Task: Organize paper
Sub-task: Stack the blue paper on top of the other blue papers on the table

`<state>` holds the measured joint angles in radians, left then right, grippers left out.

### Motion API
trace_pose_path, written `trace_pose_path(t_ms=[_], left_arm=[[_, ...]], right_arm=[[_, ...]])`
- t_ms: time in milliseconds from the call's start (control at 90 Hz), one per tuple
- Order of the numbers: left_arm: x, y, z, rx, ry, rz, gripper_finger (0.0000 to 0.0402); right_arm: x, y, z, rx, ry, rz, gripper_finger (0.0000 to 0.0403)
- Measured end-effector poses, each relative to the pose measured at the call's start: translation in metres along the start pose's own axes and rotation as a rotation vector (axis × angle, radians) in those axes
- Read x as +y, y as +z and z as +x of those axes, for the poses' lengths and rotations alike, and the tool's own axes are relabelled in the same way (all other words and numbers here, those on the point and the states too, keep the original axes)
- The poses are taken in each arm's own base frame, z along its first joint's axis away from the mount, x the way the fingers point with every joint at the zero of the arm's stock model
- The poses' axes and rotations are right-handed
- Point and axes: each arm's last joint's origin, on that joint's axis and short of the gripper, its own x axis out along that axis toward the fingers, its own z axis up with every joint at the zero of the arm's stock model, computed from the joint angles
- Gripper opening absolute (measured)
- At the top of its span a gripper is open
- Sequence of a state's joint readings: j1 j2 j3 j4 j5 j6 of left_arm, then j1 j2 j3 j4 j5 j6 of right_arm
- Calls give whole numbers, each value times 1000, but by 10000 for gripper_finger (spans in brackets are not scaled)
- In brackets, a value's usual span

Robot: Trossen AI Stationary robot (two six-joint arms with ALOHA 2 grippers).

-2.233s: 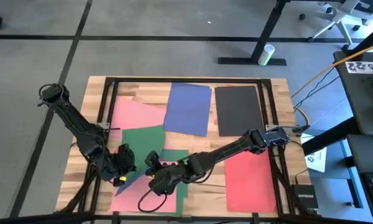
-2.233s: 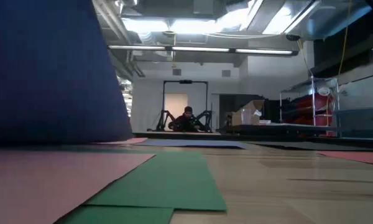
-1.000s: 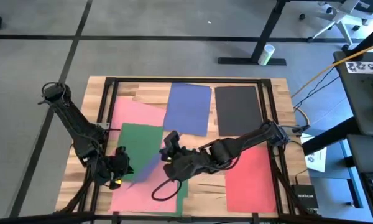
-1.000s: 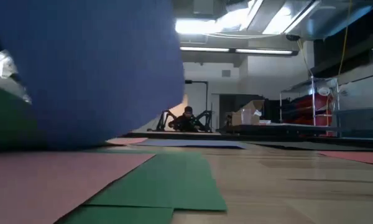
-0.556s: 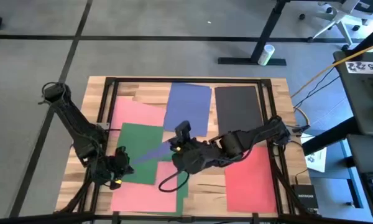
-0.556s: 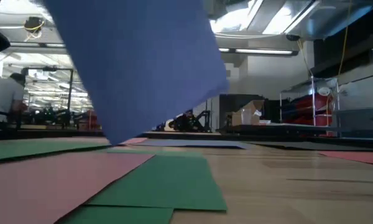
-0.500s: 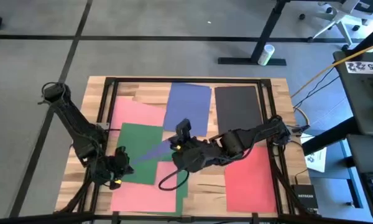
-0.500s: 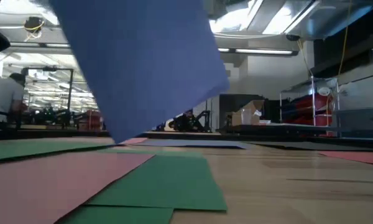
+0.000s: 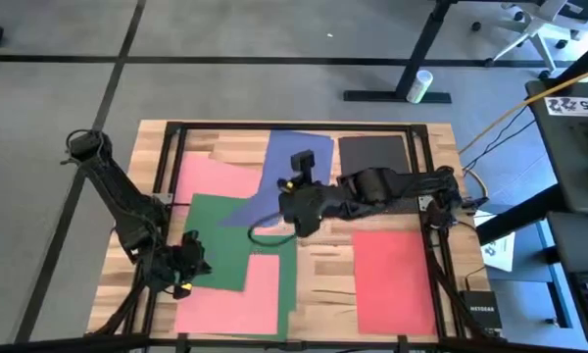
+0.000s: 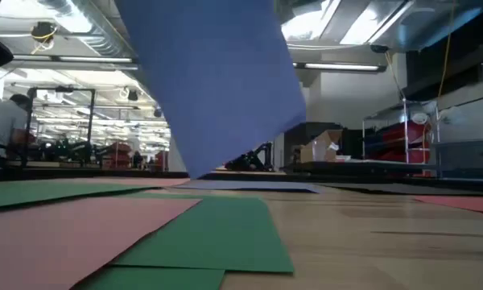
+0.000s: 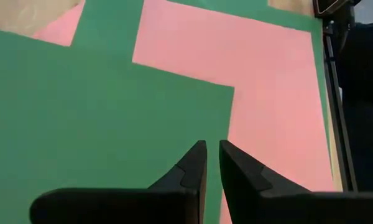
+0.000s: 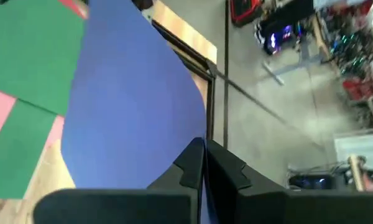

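Over the green sheet [image 9: 219, 240] near the table's [image 9: 149, 176] left front, the left gripper [image 11: 211, 163] hovers with fingers nearly pressed together, while mid-table the right gripper [image 12: 204, 163] pinches a lifted blue sheet [image 12: 133, 99] above other paper.

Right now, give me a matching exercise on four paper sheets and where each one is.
Sheets:
1. blue sheet
2. black sheet
3. red sheet
4. green sheet

Places:
A. flat at the table's far right
B. flat at the table's near right
C. held up in the right gripper
D. under the left gripper

Pairs: 1-C, 2-A, 3-B, 4-D
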<state>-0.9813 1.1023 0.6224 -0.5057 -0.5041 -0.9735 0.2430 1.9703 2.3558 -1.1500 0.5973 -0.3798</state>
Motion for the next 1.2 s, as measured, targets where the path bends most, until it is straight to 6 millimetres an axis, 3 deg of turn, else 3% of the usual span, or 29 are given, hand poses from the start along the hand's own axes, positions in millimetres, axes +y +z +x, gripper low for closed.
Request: trace_pose_path(t_ms=[500, 900, 1200], left_arm=[[0, 0, 0, 0, 0, -8, 27], [0, 0, 0, 0, 1, -7, 27], [0, 0, 0, 1, 1, -7, 27]], right_arm=[[-60, -33, 36, 50, 68, 177, 0], [-104, -53, 55, 54, -53, 409, 0], [-123, -62, 60, 61, -190, 570, 0]])
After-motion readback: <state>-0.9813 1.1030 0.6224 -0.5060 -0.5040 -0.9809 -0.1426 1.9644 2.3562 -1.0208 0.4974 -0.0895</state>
